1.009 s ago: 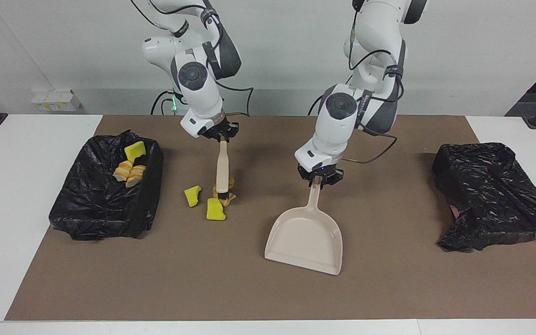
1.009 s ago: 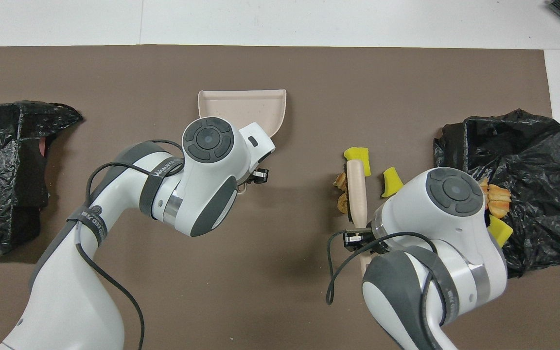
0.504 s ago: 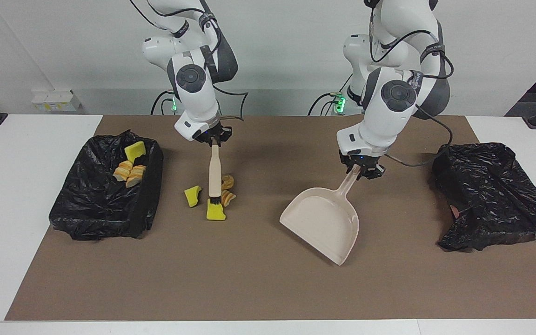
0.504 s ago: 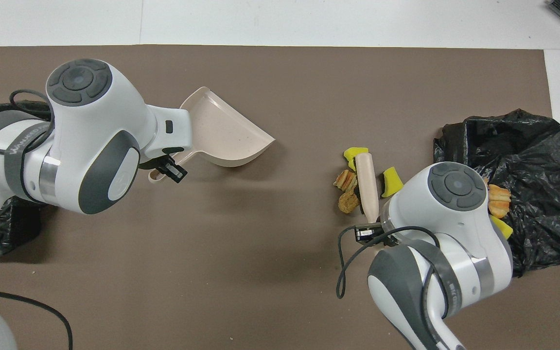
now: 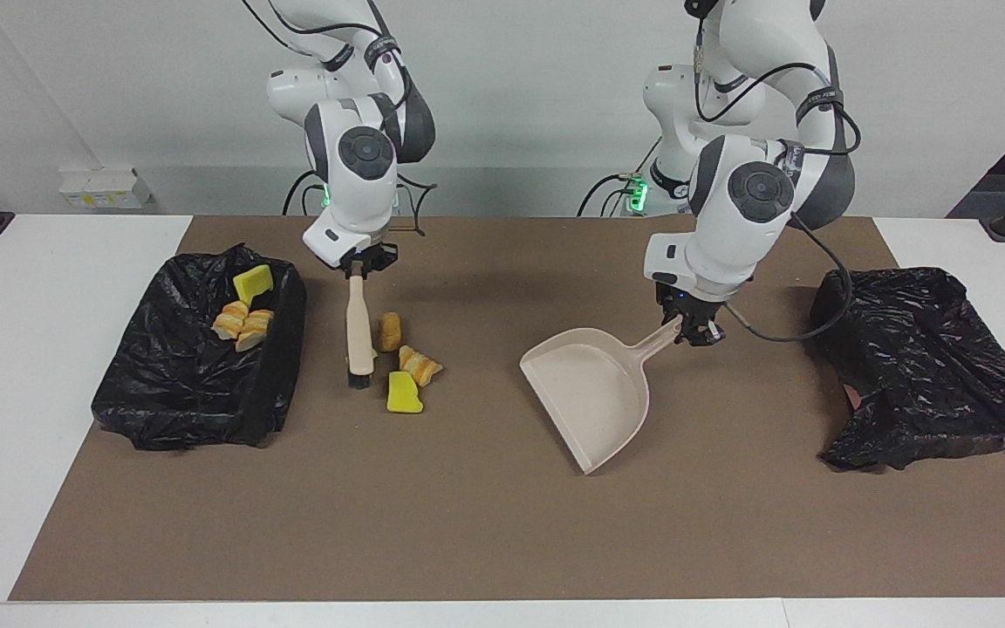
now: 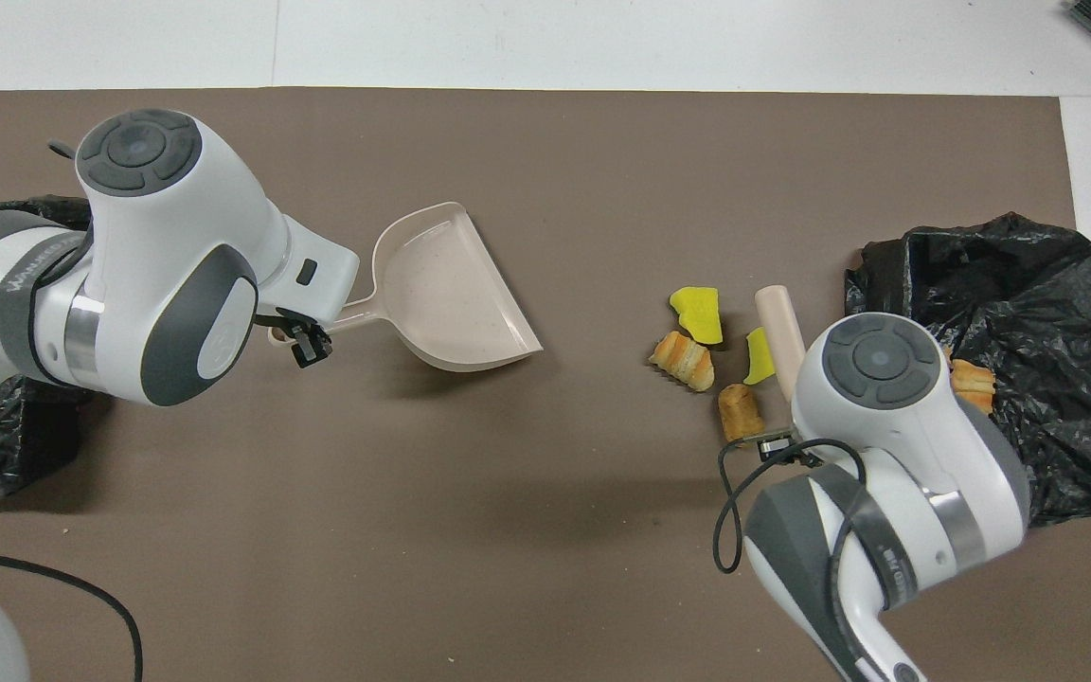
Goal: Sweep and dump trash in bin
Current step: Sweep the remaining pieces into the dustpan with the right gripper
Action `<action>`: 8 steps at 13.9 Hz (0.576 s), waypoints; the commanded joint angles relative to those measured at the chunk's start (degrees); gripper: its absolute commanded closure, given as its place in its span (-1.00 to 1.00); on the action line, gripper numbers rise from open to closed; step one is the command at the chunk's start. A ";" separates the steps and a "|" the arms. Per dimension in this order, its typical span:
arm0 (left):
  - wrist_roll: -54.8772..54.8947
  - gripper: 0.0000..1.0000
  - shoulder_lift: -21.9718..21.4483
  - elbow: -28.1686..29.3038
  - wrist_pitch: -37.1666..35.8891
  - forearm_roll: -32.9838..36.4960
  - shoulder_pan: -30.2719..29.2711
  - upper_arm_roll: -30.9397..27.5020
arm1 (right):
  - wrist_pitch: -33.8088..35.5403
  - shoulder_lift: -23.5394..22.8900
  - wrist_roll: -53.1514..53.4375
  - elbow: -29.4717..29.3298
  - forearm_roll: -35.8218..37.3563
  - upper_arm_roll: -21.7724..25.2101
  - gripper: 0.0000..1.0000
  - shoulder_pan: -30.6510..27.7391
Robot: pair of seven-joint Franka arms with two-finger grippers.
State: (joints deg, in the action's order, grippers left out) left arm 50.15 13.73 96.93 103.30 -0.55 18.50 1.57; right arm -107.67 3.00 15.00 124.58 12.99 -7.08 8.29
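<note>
Dustpan (image 5: 594,397), pinched by left gripper (image 5: 693,330), has been swung mouth-first toward the trash (image 5: 404,391). Brush (image 5: 358,336), clamped in right gripper (image 5: 361,264), repositioned; sweeping judged imminent.

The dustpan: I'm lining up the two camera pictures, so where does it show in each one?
Facing view: the dustpan sits right of centre, its handle in the left gripper, mouth tipped toward the loose trash.
Overhead view: the dustpan sits left of centre, beside the left gripper.
Shared landmark: the yellow sponge chunk on the mat beside the brush.
</note>
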 commanded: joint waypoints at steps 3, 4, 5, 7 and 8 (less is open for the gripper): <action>13.84 1.00 -3.96 7.02 5.05 0.99 3.10 0.45 | -4.47 -4.93 -1.38 0.05 3.36 -1.09 1.00 -2.14; 13.75 1.00 -5.88 10.61 8.29 1.08 4.17 0.45 | -4.48 -5.72 -1.29 0.05 2.40 -1.10 1.00 -1.62; 13.84 1.00 -7.99 15.52 14.15 1.16 5.05 0.45 | -4.56 -6.68 -0.94 -0.04 0.48 -1.27 1.00 -0.31; 13.66 1.00 -10.55 20.56 18.85 1.34 6.11 0.37 | -7.45 -9.31 -1.37 -0.47 -6.54 -1.27 1.00 2.25; 13.57 1.00 -10.65 20.84 18.95 1.34 6.20 0.37 | -8.60 -11.07 -1.55 -1.52 -9.36 -1.71 1.00 2.78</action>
State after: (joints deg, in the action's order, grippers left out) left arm 62.70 7.88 111.60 118.84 -0.14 24.04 2.76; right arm -114.18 -5.17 14.06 124.57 8.28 -8.04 10.32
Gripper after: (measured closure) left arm 0.665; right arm 0.731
